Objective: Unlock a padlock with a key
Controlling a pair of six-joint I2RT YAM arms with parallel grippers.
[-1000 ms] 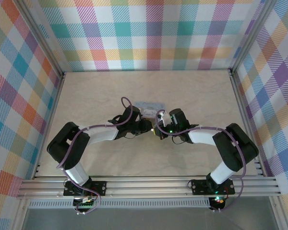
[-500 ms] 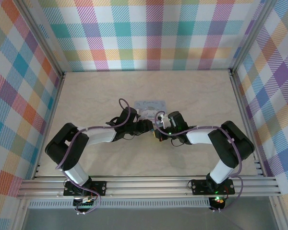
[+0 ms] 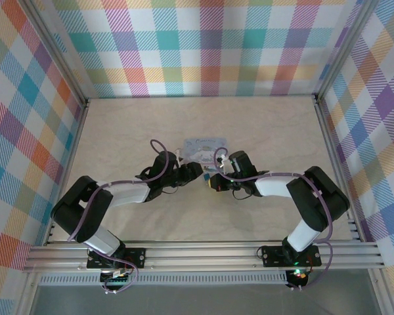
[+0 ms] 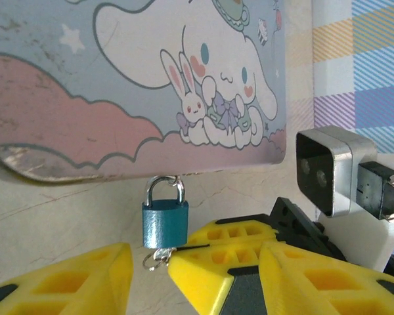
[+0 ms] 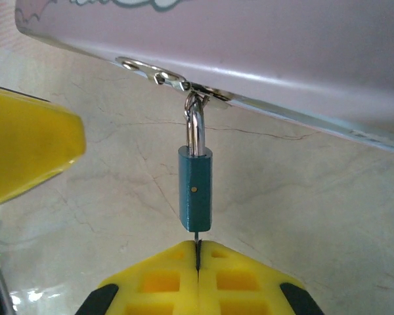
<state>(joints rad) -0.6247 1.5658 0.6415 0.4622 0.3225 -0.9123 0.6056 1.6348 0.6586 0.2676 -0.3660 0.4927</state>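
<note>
The small teal metal padlock (image 5: 196,190) is hung from the pale blue cartoon-printed tin box (image 4: 118,79), directly above the right arm's yellow fingers (image 5: 161,282), which are pressed together on the thin dark key (image 5: 197,245) seated in its underside. The left arm's yellow fingers (image 4: 59,285) are held apart, empty, beside the padlock. If the key is turned now, the unbraced padlock could be twisted round instead of unlocked, or the key bent.
</note>
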